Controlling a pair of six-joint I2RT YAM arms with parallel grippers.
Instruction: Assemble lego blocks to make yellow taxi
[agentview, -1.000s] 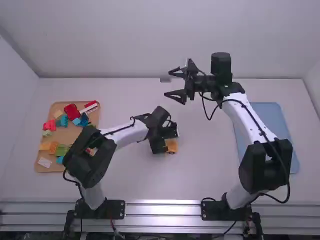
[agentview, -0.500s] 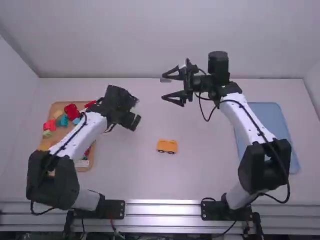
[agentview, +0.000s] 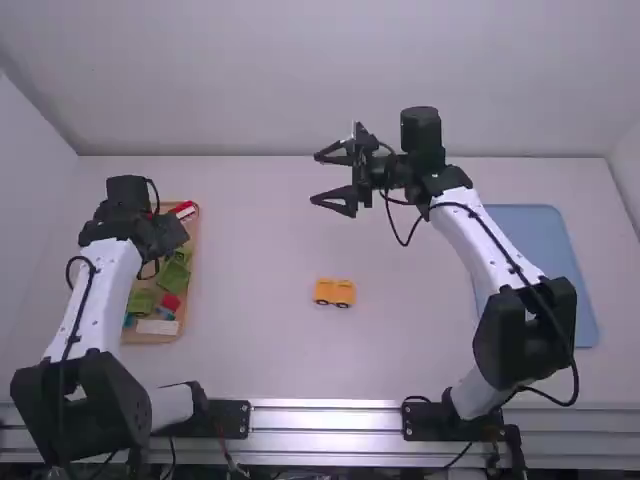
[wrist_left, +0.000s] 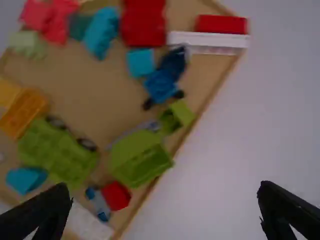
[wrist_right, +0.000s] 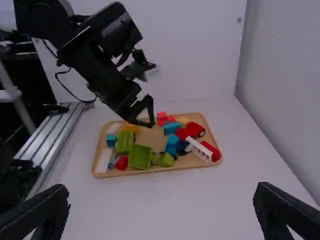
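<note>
At the left of the high view, a wooden tray (agentview: 150, 339) holds loose toy blocks, among them green blocks (agentview: 175, 274), a red block (agentview: 171, 302) and a white block (agentview: 157, 327). The left gripper (agentview: 166, 250) is above its upper part, claw released, fingers wide apart. In the upper middle, the right gripper (agentview: 318, 178) hangs with its claw spread too. Below it, near the middle, the yellow-orange toy car (agentview: 334, 292) sits on the white table (agentview: 255, 340). At the right lies a blue tray (agentview: 545, 240).
</note>
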